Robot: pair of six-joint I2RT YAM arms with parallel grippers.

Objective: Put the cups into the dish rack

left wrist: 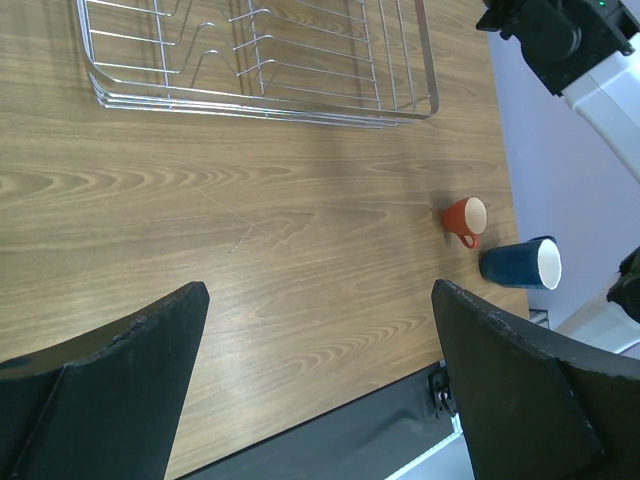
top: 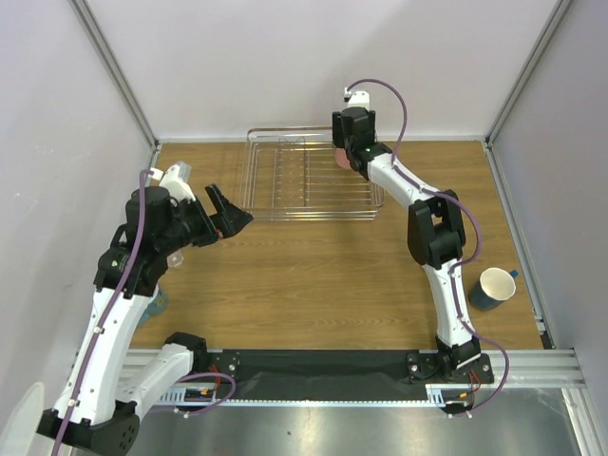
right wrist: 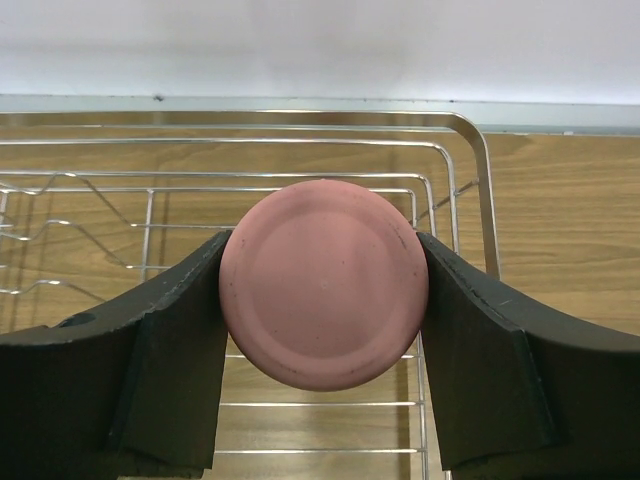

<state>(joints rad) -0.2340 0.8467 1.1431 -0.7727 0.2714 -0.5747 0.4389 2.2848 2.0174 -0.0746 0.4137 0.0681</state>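
1. The right hand (right wrist: 322, 252) is clamped on the pink tumbler (right wrist: 322, 290), both pads against its sides, with the base facing the wrist camera.
2. The tumbler hangs over the right end of the dish rack (top: 309, 216), close to the right rim.
3. To do the step well, we would bring it down inside the rim and settle it between the wires. We would open only once it rests there, or it may tip.
4. The left hand (top: 233, 211) is spread wide and holds nothing, over the counter (top: 323, 275) left of the rack.
5. The dark blue mug (top: 492, 288) and the orange cup (left wrist: 465, 218) wait side by side near the counter's right edge.
6. We find no brand, label or legible writing.
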